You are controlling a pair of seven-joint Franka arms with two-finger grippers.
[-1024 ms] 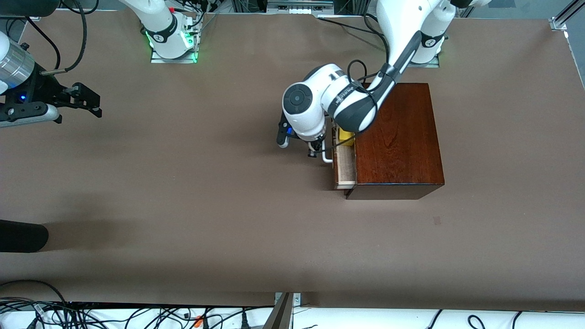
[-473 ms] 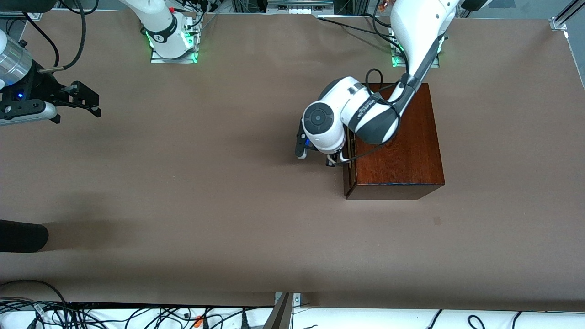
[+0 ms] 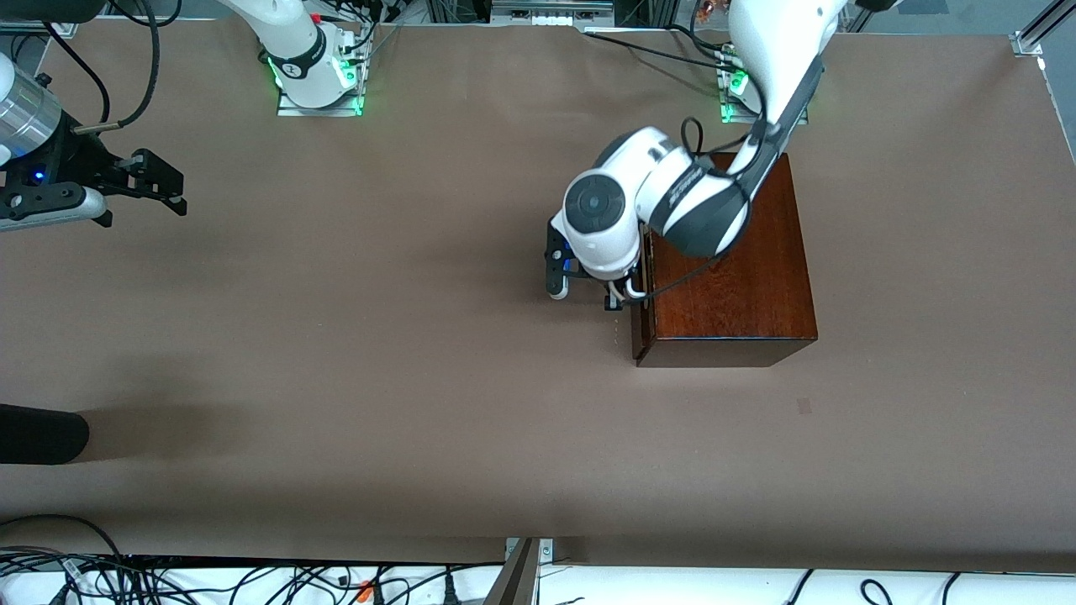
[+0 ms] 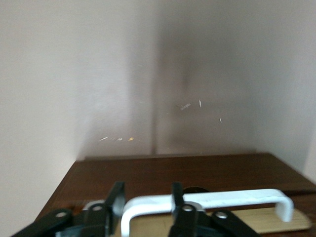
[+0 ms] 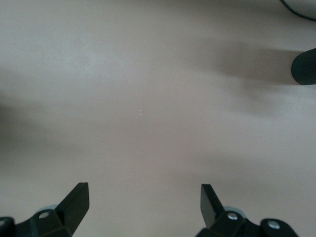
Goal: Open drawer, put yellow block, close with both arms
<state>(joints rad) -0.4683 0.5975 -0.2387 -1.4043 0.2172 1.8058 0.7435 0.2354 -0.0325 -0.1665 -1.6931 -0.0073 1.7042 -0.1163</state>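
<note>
The drawer (image 3: 646, 290) sits pushed into the dark-brown box (image 3: 740, 260), its front flush with the box. The yellow block is hidden. My left gripper (image 3: 620, 296) is at the white handle (image 3: 629, 291). In the left wrist view the gripper (image 4: 146, 197) is open, its fingers (image 4: 117, 197) apart around the handle's (image 4: 232, 197) bend, against the dark drawer front (image 4: 163, 175). My right gripper (image 3: 172, 189) waits over the table at the right arm's end. It is open (image 5: 145, 197) with nothing between its fingers.
A black rounded object (image 3: 42, 433) lies at the table's edge at the right arm's end, also seen as a dark shape (image 5: 303, 69) in the right wrist view. Cables (image 3: 168, 580) run along the edge nearest the front camera.
The drawer was open with the yellow block showing in it; the left arm has pushed it into the box. The left gripper's fingers have parted on the handle. The right arm has barely moved.
</note>
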